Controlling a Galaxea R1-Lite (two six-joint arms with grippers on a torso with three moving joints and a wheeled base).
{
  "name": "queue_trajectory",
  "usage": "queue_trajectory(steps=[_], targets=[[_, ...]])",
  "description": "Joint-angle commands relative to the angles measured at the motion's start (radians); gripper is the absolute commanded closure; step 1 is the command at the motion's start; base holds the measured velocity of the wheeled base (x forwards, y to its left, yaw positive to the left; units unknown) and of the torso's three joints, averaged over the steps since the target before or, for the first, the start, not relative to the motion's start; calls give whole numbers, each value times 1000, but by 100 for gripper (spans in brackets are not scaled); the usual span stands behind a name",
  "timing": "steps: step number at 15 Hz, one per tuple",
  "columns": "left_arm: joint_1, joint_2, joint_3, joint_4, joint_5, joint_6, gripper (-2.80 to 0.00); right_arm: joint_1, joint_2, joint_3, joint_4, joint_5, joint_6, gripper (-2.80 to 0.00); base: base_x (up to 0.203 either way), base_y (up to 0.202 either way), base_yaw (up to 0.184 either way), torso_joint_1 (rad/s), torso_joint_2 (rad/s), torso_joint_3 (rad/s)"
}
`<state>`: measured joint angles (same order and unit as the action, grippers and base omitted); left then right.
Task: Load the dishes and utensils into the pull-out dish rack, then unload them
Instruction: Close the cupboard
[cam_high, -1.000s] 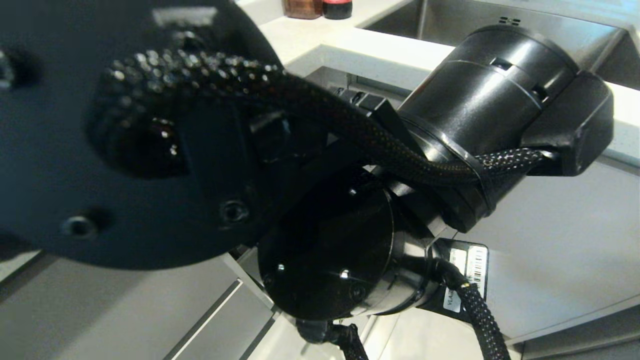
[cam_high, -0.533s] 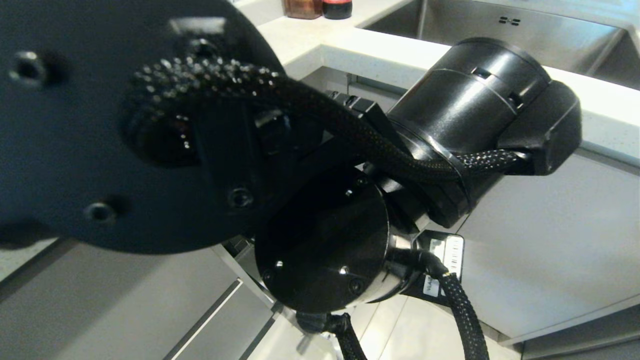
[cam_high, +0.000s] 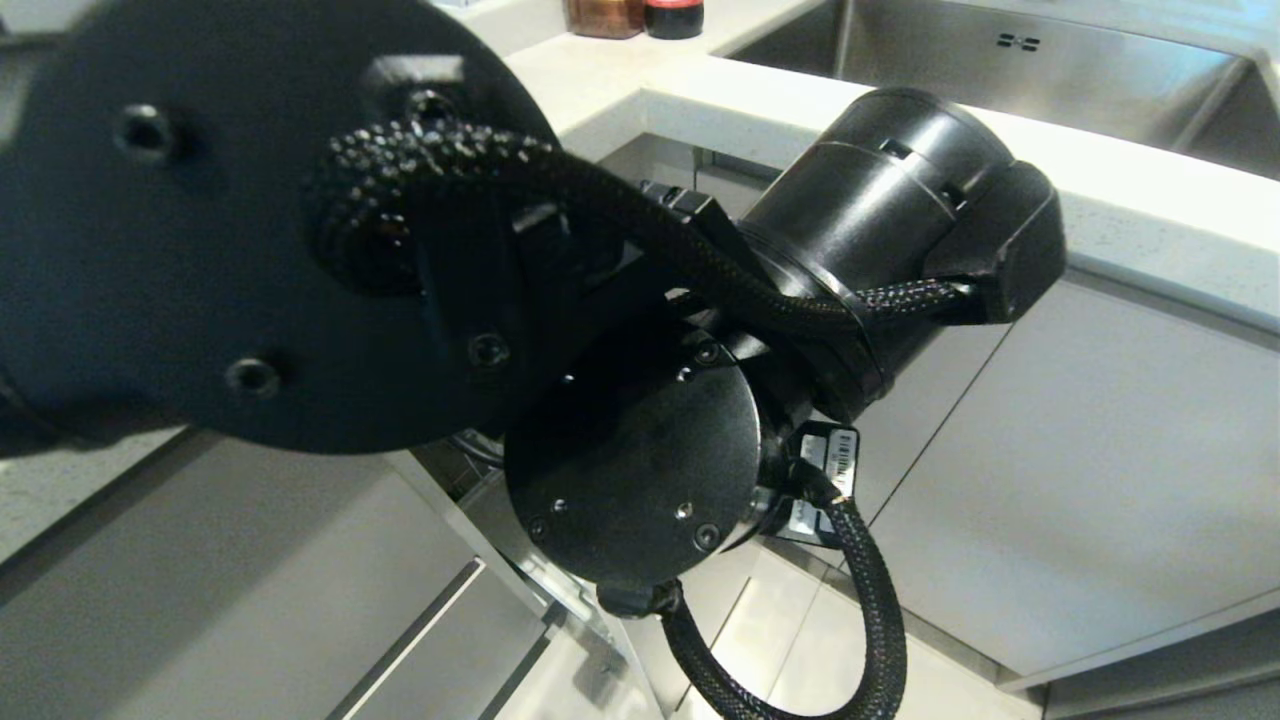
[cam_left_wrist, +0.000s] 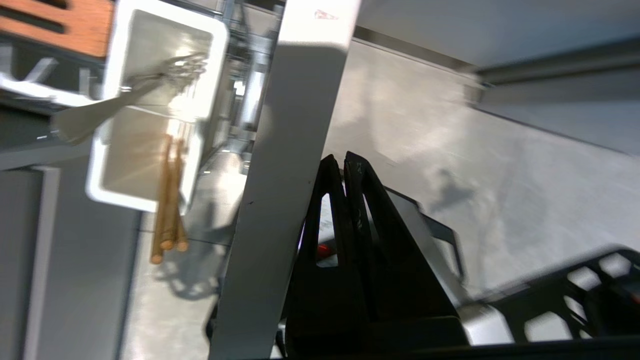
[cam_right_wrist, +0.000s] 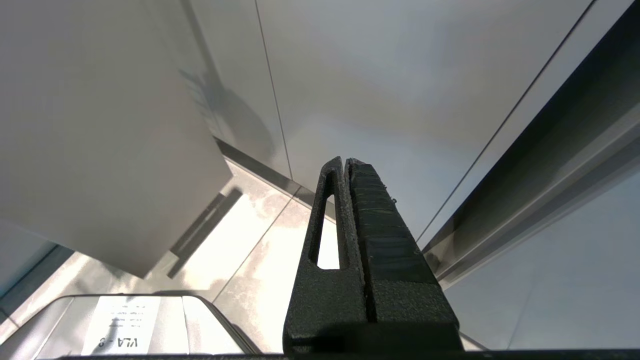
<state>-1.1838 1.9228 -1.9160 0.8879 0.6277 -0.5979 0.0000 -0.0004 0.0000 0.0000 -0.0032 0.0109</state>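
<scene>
Rack front panel (cam_left_wrist: 280, 150) is standing just beside left gripper (cam_left_wrist: 345, 159), fingers pressed together, holding nothing. White cup (cam_left_wrist: 150, 115) is sitting beyond panel, well aside of fingertips. Chopsticks (cam_left_wrist: 167, 210) and fork (cam_left_wrist: 125, 92) are poking out of cup, only the chopsticks roughly parallel to panel. Right gripper (cam_right_wrist: 345, 161) is idling by cabinet, fingers together.

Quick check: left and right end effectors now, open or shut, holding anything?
Left end effector: shut, empty, beside the rack's front panel.
Right end effector: shut, empty, parked by the cabinet fronts.
</scene>
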Motion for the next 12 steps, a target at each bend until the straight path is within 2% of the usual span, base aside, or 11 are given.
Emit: queue_trajectory(steps=[1,4,8,12], targets=[[17,-4,0,12,35,-3,0,0,0,2,0,0,0,0,0,0,0,0,0,0],[51,-4,0,13,126,-3,0,0,0,2,0,0,0,0,0,0,0,0,0,0],[115,-3,1,13,211,11,0,0,0,2,0,0,0,0,0,0,0,0,0,0],[218,28,5,12,373,20,0,0,0,2,0,0,0,0,0,0,0,0,0,0]])
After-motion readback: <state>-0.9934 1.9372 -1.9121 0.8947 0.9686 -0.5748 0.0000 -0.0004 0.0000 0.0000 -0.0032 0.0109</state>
